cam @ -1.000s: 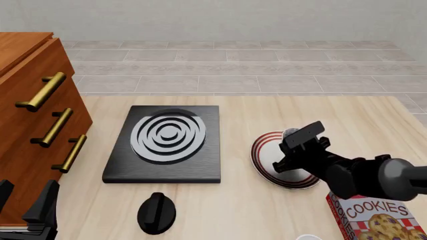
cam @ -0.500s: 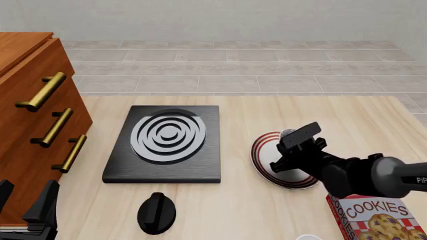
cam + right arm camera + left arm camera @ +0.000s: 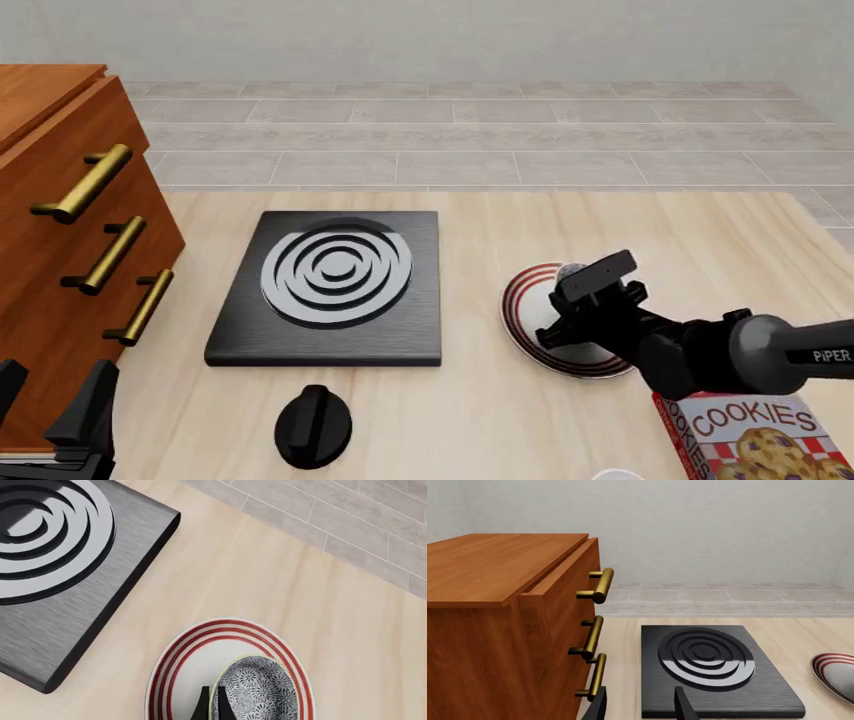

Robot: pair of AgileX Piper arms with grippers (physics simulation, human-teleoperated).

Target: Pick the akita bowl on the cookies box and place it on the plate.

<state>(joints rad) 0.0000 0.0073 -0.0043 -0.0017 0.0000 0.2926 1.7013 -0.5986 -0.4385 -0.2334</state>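
The akita bowl [image 3: 257, 692], white with a dark net pattern, sits low over the red-ringed plate [image 3: 180, 670], tilted inside its rim. My right gripper [image 3: 212, 710] is shut on the bowl's near rim, one thin finger on each side. In the front view the right gripper [image 3: 558, 328] covers most of the plate [image 3: 523, 300], and only a sliver of the bowl [image 3: 577, 269] shows behind it. The red cookies box [image 3: 754, 440] lies at the front right with nothing on it. My left gripper [image 3: 640, 710] stands open at the front left, near the cabinet.
A black square stove burner [image 3: 334, 285] with grey rings lies left of the plate, with a black knob [image 3: 314, 425] in front of it. A wooden drawer cabinet [image 3: 67, 250] with brass handles fills the left side.
My right gripper has sunk slightly and moved left over the plate, carrying the bowl. The left arm has not moved.
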